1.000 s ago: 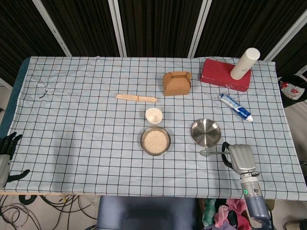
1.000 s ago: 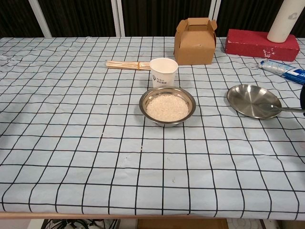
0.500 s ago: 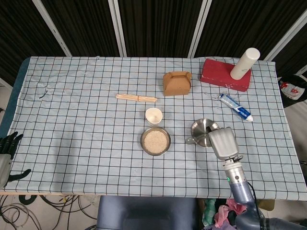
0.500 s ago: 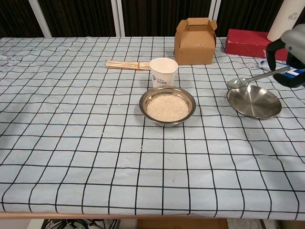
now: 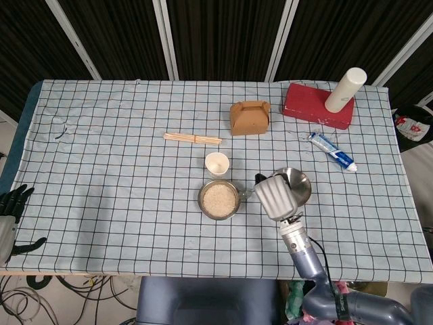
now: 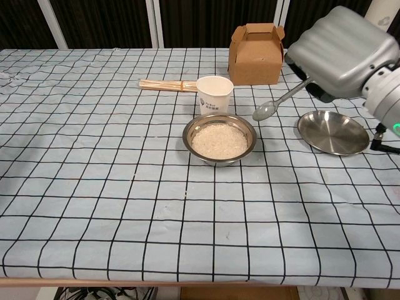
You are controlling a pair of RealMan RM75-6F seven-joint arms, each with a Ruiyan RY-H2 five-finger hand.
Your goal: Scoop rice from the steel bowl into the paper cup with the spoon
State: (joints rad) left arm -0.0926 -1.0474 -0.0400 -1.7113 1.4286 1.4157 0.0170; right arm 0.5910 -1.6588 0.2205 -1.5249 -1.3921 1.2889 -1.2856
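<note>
The steel bowl (image 5: 219,200) (image 6: 219,139) full of white rice sits mid-table, with the white paper cup (image 5: 217,164) (image 6: 214,94) upright just behind it. My right hand (image 5: 276,195) (image 6: 340,53) holds the metal spoon (image 6: 278,103) by its handle. The spoon's scoop hangs empty in the air just right of the bowl's rim, tilted down toward it. In the head view the hand hides most of the spoon. My left hand (image 5: 10,217) rests off the table's near left corner, fingers apart, holding nothing.
An empty steel plate (image 5: 298,181) (image 6: 333,132) lies right of the bowl, under my right arm. Behind are wooden sticks (image 6: 165,85), a cardboard box (image 6: 254,45), a red box (image 5: 318,105) with a white cylinder (image 5: 345,89), and a toothpaste tube (image 5: 332,151).
My right hand has lifted the spoon from beside the steel plate near the table's front right and carried it left, up to the rice bowl's right side. The left hand stayed put.
</note>
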